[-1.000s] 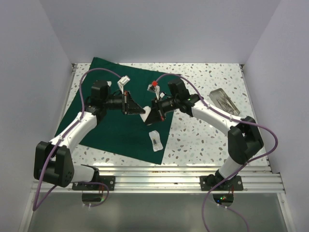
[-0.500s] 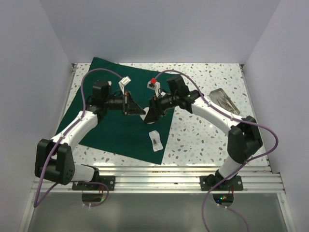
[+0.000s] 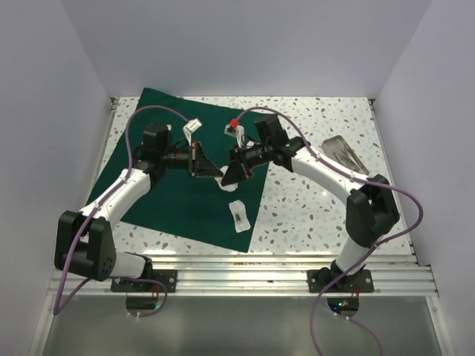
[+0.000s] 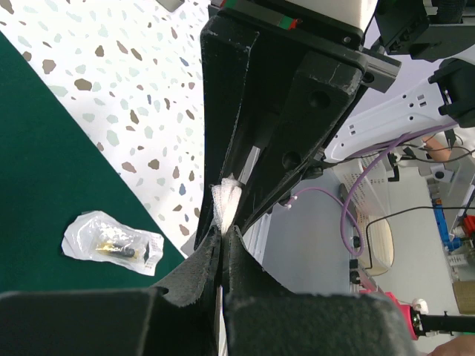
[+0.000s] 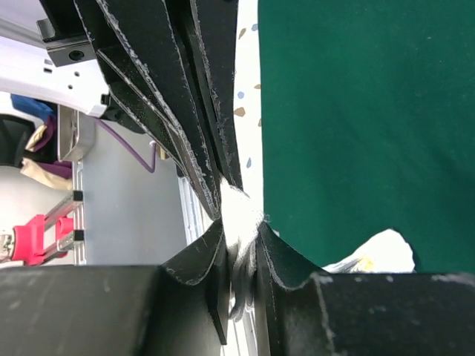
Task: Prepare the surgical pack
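The green drape [image 3: 178,208] lay spread flat on the speckled table [image 3: 319,215], covering the part from about 6 to 12 o'clock of the table's middle. Its near corner reached toward 6 o'clock.

Above the drape's right edge the two arms met tip to tip. The left gripper [image 4: 223,236] reached in from 9 o'clock and the right gripper [image 5: 241,237] from 3 o'clock. Between them hung a small white pad [image 5: 241,208], held clear of the cloth.

In the left wrist view the left jaws were pressed together on one thin edge of the pad. The dark fingers [image 4: 245,89] of the other arm came in from 12 o'clock and closed on the same scrap. In the right wrist view the right jaws were clamped on the pad from both sides, with white fabric bulging at their tips.

A small clear packet [image 3: 238,215] with something dark inside lay on the drape at 6 o'clock of the meeting grippers, near the cloth's right edge. A shallow metal tray [image 3: 343,155] holding steel instruments sat on bare table at 3 o'clock, well apart from the drape.
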Action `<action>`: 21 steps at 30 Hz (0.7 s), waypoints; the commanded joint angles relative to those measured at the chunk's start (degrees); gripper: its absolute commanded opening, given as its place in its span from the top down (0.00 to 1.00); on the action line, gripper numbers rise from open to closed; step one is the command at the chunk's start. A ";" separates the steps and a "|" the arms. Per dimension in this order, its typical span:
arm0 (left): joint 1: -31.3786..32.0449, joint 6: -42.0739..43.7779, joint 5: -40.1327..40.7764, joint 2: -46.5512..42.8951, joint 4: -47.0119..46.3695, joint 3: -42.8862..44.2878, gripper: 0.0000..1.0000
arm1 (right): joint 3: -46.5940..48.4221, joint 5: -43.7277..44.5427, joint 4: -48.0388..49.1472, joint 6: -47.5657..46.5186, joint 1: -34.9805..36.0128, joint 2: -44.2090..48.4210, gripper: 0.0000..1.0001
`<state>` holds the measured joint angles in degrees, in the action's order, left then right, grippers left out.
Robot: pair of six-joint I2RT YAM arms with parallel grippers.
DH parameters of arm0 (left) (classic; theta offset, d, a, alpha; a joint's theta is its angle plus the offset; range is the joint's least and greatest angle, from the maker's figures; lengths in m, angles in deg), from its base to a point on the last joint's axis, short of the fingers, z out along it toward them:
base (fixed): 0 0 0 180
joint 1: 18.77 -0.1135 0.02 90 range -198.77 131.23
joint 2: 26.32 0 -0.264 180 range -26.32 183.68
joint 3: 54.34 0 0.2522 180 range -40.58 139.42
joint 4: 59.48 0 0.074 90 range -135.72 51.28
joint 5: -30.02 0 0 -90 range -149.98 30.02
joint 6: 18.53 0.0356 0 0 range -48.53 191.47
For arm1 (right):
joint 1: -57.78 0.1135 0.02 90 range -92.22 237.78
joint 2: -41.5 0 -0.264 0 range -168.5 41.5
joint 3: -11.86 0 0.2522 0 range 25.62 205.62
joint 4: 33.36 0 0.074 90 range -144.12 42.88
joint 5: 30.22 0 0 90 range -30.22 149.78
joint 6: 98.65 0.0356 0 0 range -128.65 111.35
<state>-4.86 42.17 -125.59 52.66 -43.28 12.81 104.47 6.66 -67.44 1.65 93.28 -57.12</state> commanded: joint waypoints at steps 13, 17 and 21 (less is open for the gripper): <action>-0.82 2.14 -2.42 2.67 0.38 3.57 1.00 | 0.43 -1.90 1.59 2.26 -1.49 0.63 0.70; -0.82 1.79 -2.69 3.11 0.20 4.18 1.00 | 0.52 -2.60 2.65 2.88 -1.58 -0.16 1.00; -2.22 3.45 4.56 3.90 4.31 5.32 0.51 | -2.89 1.08 5.52 4.89 -5.77 0.37 1.00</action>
<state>-5.54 43.19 -125.96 56.01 -41.99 14.99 104.21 6.25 -66.67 4.41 91.12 -57.12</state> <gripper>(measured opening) 0.362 0.030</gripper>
